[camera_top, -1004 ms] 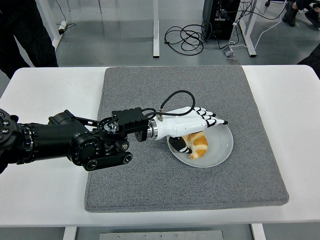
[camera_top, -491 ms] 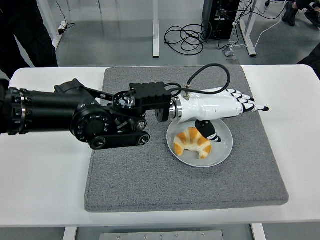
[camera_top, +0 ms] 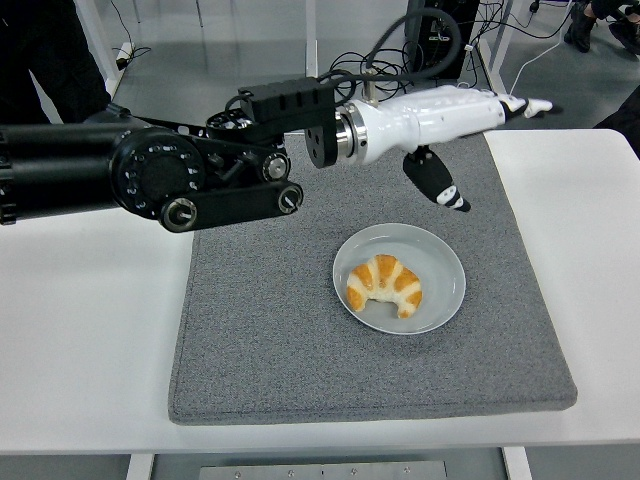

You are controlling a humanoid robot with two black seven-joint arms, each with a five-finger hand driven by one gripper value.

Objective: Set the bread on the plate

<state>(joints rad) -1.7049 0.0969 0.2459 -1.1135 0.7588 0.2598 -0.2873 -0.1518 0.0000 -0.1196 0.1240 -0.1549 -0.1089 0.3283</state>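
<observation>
A golden croissant (camera_top: pixel 384 285) lies on the round white plate (camera_top: pixel 445 285), which sits on the grey mat (camera_top: pixel 260 330). My left hand (camera_top: pixel 470 130), white with black fingertips, hovers well above and behind the plate. Its fingers are stretched out flat toward the right and its thumb hangs down; it holds nothing. The black left arm (camera_top: pixel 150 180) reaches in from the left edge across the mat's far side. My right arm is out of view.
The mat covers the middle of the white table (camera_top: pixel 90 330). Beyond the table's far edge are table legs, a black box and loose cables (camera_top: pixel 375 75) on the floor. A person's dark clothing (camera_top: pixel 50 60) shows at the top left.
The left hand has let go of the croissant, which now lies on the plate. It has risen and drawn back toward the far side of the mat, fingers staying extended.
</observation>
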